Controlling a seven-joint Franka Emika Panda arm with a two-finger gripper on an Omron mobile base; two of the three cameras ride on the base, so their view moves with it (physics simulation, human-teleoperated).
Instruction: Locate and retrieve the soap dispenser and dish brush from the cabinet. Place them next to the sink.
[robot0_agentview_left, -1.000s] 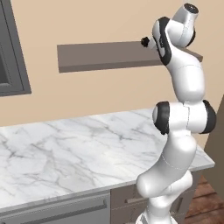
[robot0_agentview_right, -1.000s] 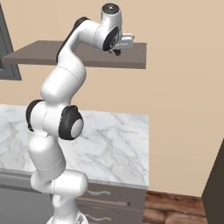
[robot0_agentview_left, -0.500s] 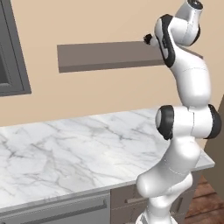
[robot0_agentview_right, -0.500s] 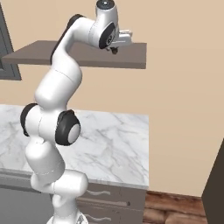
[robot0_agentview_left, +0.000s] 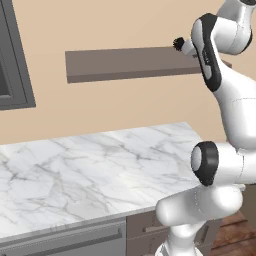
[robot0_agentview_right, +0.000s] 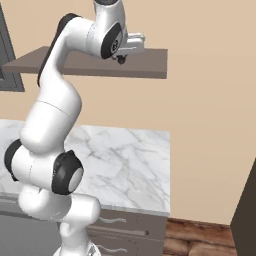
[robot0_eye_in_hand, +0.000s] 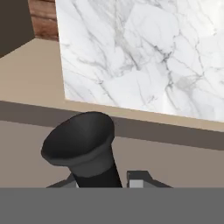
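My gripper (robot0_eye_in_hand: 107, 181) is up at the right end of the cabinet (robot0_agentview_left: 125, 62), a flat dark brown wall shelf (robot0_agentview_right: 147, 64). It is shut on the thin handle of the black dish brush (robot0_eye_in_hand: 81, 142). The brush's round bristly head (robot0_agentview_left: 178, 43) sticks out past the hand, just above the shelf top (robot0_eye_in_hand: 175, 159). From the right base the hand (robot0_agentview_right: 121, 58) hangs over the shelf's front edge. The soap dispenser and the sink are out of view.
A white marble counter (robot0_agentview_left: 95, 165) runs below the shelf and ends at a right edge (robot0_agentview_right: 167, 170). Brown drawer fronts (robot0_agentview_right: 125, 227) lie under it. A dark grey-framed panel (robot0_agentview_left: 12, 60) hangs at the far left. Wood floor (robot0_agentview_right: 200, 240) lies at the right.
The arm has leaned over further. The hand and the brush have shifted a little along the shelf's right end, and the jaws have closed the last bit onto the handle.
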